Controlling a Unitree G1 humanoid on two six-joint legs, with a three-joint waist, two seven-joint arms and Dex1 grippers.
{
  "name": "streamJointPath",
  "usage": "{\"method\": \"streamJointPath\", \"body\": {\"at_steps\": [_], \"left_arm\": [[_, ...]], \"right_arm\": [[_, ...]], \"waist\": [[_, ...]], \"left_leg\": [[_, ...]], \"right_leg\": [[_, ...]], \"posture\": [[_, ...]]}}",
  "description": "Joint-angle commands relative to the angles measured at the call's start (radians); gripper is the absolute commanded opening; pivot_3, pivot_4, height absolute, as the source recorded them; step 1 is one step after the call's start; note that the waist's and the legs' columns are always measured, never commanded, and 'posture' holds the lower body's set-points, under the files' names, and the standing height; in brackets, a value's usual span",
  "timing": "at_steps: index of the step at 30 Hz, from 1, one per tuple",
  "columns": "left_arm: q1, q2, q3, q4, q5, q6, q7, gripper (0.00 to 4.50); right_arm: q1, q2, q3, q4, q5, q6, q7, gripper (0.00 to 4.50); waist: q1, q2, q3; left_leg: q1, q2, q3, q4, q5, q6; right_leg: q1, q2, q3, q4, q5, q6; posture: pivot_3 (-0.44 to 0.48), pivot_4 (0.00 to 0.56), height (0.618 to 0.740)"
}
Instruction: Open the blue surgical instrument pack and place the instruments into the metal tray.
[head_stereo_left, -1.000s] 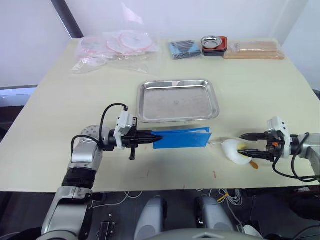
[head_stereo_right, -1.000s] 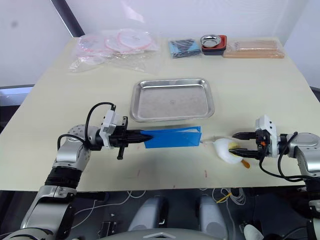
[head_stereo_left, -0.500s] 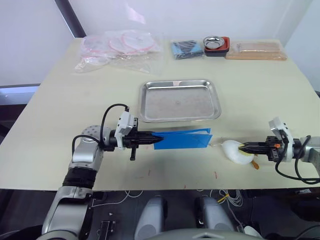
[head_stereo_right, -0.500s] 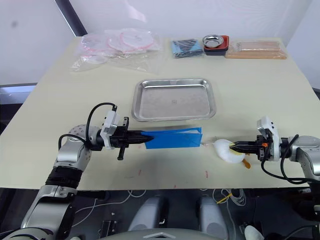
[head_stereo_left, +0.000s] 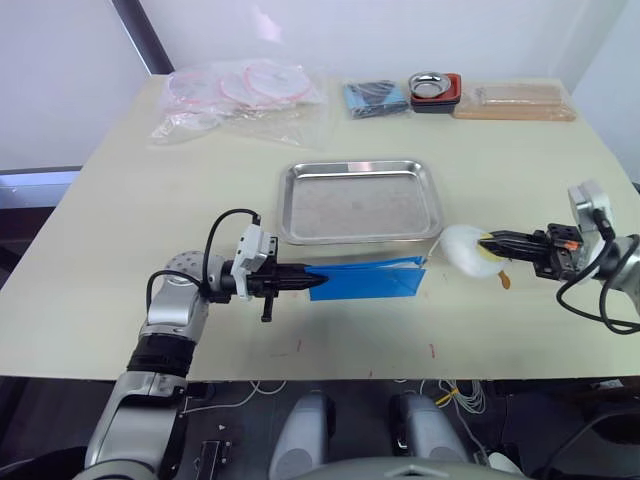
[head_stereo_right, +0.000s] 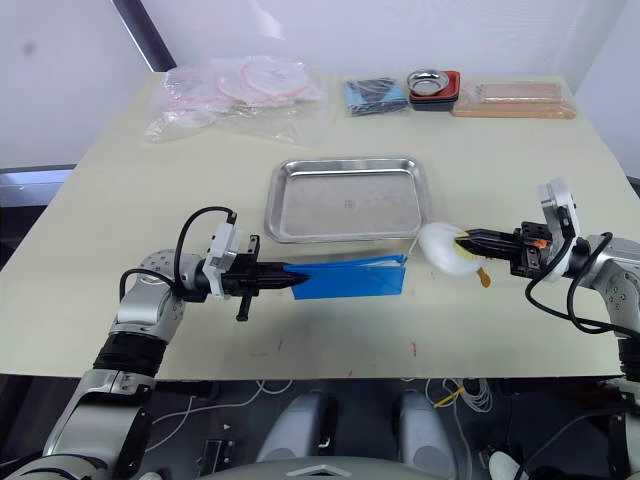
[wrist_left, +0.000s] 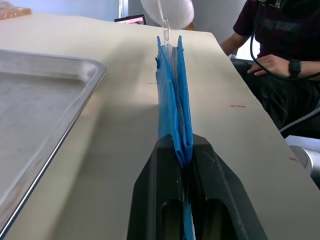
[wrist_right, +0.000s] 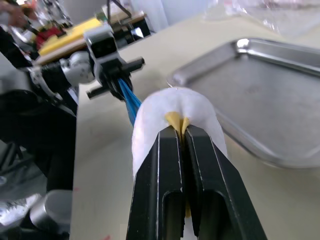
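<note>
Trouble from here would most likely start at the two grips. The left gripper (head_stereo_left: 296, 281) is clamped on one end of the blue surgical instrument pack (head_stereo_left: 366, 278), which stands on edge just in front of the metal tray (head_stereo_left: 358, 202), along its near rim. The right gripper (head_stereo_left: 488, 243) is pinched shut on a white pouch-like piece (head_stereo_left: 462, 249) with a yellow tab, held off the tray's near right corner and joined to the far end of the pack by a thin clear strip (what exactly it is, I cannot tell).

If the right arm pulls harder than the left can hold, the pack could slide out of the left fingers (wrist_left: 170, 165) or be dragged along the table rather than open. The clear strip looks slight, so it may tear or slip free before the pack unfolds. The white piece hangs close to the tray's rim and could snag on it. No instruments are visible, so if the pack springs open on edge they might spill onto the table instead of into the tray, which is empty.

Compared with a second ago, the right gripper was spread around the white piece, which lay on the table well to the right of the tray's near corner; it has since closed, and carried the piece up towards that corner. The left gripper and the pack have hardly moved.
</note>
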Motion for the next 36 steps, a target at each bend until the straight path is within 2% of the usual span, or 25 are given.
{"method": "streamJointPath", "body": {"at_steps": [1,8,12,26,36], "left_arm": [[-0.016,-0.002,-0.010,0.004,0.009,-0.020,-0.020,0.00],[-0.023,-0.005,-0.016,0.015,0.014,-0.028,-0.025,0.00],[-0.029,-0.009,-0.020,0.025,0.018,-0.032,-0.028,0.00],[-0.035,-0.025,-0.024,0.032,0.027,-0.043,-0.018,0.00],[-0.037,-0.031,-0.021,0.047,0.036,-0.055,-0.014,0.00]], "right_arm": [[-0.033,0.004,-0.028,-0.054,0.041,0.008,-0.006,0.07],[-0.088,0.060,0.064,-0.116,-0.025,-0.043,-0.046,0.07],[-0.150,0.129,0.125,-0.122,-0.060,-0.078,-0.071,0.07],[-0.264,0.327,0.332,-0.040,-0.245,-0.241,-0.078,0.07],[-0.332,0.481,0.407,0.007,-0.309,-0.294,-0.119,0.07]], "waist": [[0.001,0.000,0.000],[-0.003,0.000,0.000],[-0.002,0.000,0.000],[0.000,0.000,0.000],[-0.001,0.000,0.000]], "left_leg": [[0.000,0.000,0.000,0.000,0.000,0.000],[0.000,0.000,0.000,0.000,0.000,0.000],[0.000,0.000,0.000,0.000,0.000,0.000],[0.000,0.000,-0.001,0.000,0.000,0.000],[0.000,-0.001,-0.001,0.000,0.000,0.000]], "right_leg": [[0.000,0.000,0.000,0.000,0.000,0.000],[0.000,0.000,0.000,0.000,0.000,0.000],[0.000,0.001,0.000,0.000,0.000,0.000],[0.000,0.000,-0.001,0.000,0.000,0.000],[0.000,0.000,-0.001,0.001,0.000,0.000]], "posture": [[0.000,0.150,0.740],[0.000,0.150,0.740],[0.000,0.150,0.740],[0.000,0.150,0.740],[0.000,0.150,0.740]]}}
